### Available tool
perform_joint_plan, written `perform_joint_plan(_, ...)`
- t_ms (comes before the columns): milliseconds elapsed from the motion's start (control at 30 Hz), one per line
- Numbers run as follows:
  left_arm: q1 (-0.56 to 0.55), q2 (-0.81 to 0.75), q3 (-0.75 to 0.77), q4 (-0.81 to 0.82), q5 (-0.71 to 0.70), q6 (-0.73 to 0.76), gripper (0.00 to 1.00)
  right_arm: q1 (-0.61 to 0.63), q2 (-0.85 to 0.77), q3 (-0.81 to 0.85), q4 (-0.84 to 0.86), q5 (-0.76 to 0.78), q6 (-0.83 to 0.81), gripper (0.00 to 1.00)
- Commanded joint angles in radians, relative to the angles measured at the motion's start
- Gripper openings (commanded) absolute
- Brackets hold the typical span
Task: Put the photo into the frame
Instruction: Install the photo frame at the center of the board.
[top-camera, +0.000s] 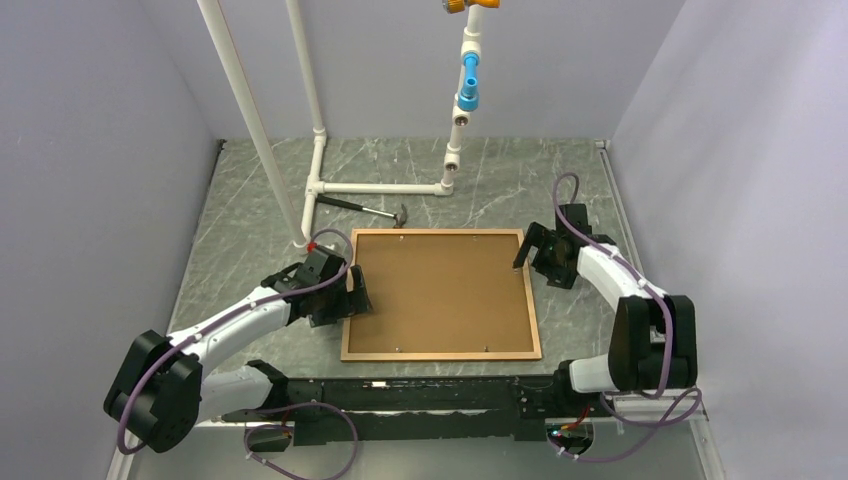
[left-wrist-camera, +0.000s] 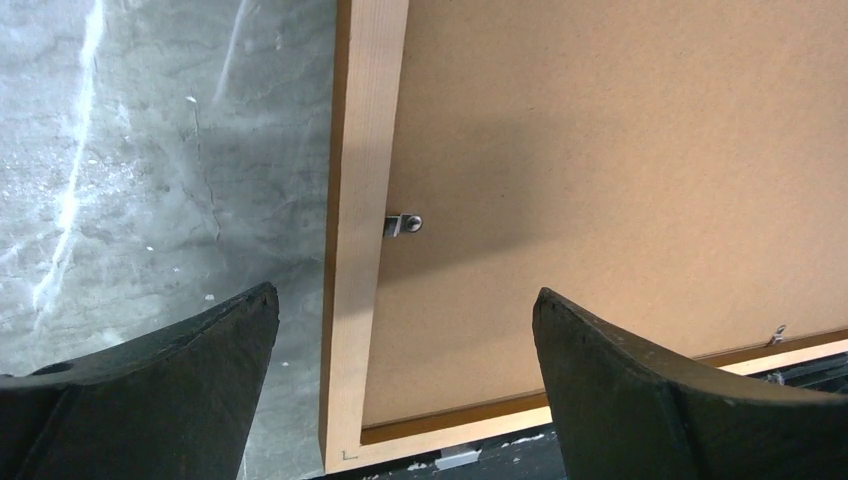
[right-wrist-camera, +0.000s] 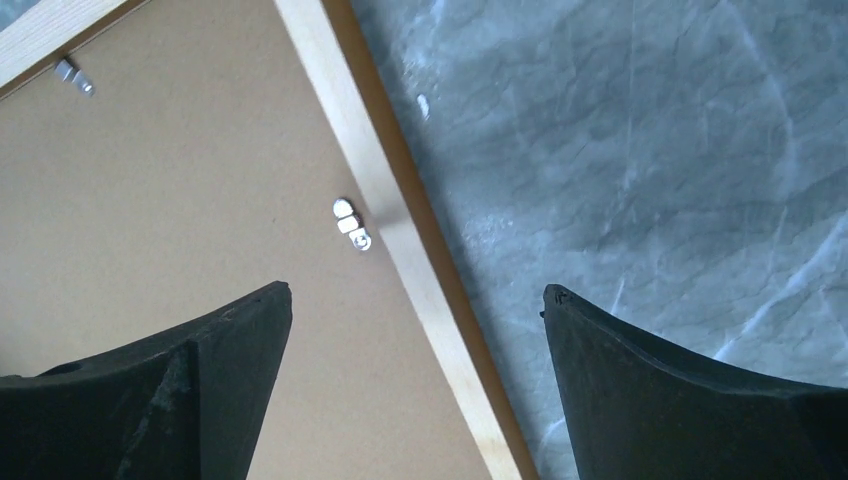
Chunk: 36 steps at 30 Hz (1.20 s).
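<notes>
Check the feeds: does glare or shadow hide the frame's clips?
Left wrist: soft shadow over the board around the clip, which is readable; glare streak on the table. Right wrist: even light, side clip shiny but clear. Top external: evenly lit, sharp.

Soft, even light is delivered from above; the pale lilac enclosure walls (top-camera: 100, 150) are evenly and softly shaded. White glare streaks are seen on the grey-green marbled tabletop (left-wrist-camera: 70, 200), brightest at the left of the left wrist view. There a diffuse shadow is cast across the thin orange-brown wooden picture frame (left-wrist-camera: 355, 300) and plain brown backing board (left-wrist-camera: 620, 150).
</notes>
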Motion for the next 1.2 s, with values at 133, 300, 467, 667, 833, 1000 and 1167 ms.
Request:
perform_joint_plan(133,0.003,-0.009,-0.029,0.055,0.042,-0.002,0.99,0.067,0.14,0.103,-0.003,0.081,-0.051,0.96)
perform_joint_plan(300,0.004,0.001,-0.034,0.066,0.053,0.0,0.99,0.119,0.233,0.14,-0.016,0.158,-0.057,0.93)
perform_joint_plan(467,0.003,0.009,-0.033,0.066,0.047,0.0,0.99,0.134,0.267,0.139,-0.013,0.208,-0.061,0.81)
perform_joint_plan(667,0.004,0.007,-0.039,0.064,0.039,0.002,0.99,0.135,0.297,0.126,0.002,0.211,-0.064,0.51)
perform_joint_plan(833,0.004,0.013,-0.039,0.062,0.037,0.002,0.99,0.135,0.299,0.117,0.007,0.209,-0.062,0.2)
perform_joint_plan(1000,0.003,0.015,-0.042,0.066,0.038,0.005,0.99,0.135,0.297,0.125,0.002,0.208,-0.067,0.0)
perform_joint_plan(1167,0.004,0.012,-0.042,0.057,0.029,0.006,0.99,0.135,0.285,0.129,-0.006,0.204,-0.07,0.0)
